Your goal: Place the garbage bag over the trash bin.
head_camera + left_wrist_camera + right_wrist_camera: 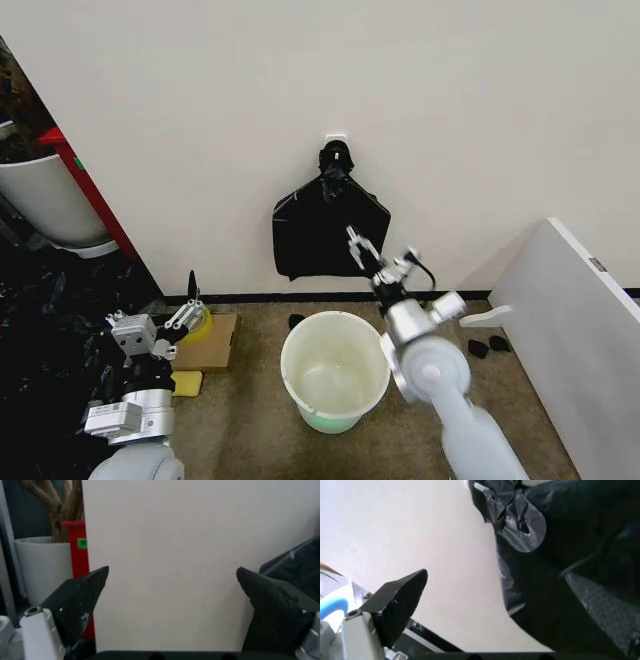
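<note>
Against the far wall, the garbage bag [327, 228] is hung above the trash bin [336, 371]; the released right claw [365, 251] is raised before it. Low at left, the left claw [190, 303] is held released.

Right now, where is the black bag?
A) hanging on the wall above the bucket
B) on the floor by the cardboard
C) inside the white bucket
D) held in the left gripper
A: the black bag hangs from a hook on the wall, above and behind the white bucket, with the open right gripper raised in front of it.
</note>
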Controlling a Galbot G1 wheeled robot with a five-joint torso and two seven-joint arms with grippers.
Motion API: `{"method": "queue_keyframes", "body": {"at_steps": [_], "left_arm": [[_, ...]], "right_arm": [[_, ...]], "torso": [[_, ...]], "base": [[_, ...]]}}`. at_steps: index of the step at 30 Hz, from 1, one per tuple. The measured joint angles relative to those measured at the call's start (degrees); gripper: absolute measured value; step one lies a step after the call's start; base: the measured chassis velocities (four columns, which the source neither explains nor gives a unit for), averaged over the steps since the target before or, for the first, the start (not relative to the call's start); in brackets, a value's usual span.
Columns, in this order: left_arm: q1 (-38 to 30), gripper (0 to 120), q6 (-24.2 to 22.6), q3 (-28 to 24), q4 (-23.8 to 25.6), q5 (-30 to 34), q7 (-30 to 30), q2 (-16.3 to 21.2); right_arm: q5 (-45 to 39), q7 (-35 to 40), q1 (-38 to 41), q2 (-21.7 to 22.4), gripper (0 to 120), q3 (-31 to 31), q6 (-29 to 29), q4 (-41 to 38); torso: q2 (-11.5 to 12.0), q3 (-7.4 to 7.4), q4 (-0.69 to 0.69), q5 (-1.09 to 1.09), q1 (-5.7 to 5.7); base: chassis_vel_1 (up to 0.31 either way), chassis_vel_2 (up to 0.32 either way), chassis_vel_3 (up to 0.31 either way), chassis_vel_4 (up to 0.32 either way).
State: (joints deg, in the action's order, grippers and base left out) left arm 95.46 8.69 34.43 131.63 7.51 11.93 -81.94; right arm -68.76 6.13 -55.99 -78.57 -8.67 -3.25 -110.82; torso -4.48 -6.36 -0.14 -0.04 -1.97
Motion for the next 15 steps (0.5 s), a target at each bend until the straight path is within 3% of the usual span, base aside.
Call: {"method": "queue_keyframes", "body": {"at_steps": [5,12,15], "left_arm": [[-0.06,100,-0.14,-0.02,-0.26,-0.91,1.10,-0.19],[-0.07,100,-0.32,0.17,-0.03,-0.74,2.02,0.21],[-0.18,100,-0.34,0.18,-0.09,-0.69,2.24,0.31]], "right_arm": [[0.95,1.58,6.47,-2.90,100,1.04,0.00,7.70],[1.56,1.65,9.62,-5.82,100,-0.74,0.25,10.93],[1.71,1.40,10.43,-6.36,90,-1.28,0.30,11.45]], "torso": [[0.00,0.00,0.00,0.00,0.00],[0.00,0.00,-0.01,-0.01,0.00],[0.00,0.00,-0.01,0.00,0.01]], "base": [[0.000,0.000,0.000,0.000],[0.000,0.000,0.000,0.000],[0.000,0.000,0.000,0.000]]}}
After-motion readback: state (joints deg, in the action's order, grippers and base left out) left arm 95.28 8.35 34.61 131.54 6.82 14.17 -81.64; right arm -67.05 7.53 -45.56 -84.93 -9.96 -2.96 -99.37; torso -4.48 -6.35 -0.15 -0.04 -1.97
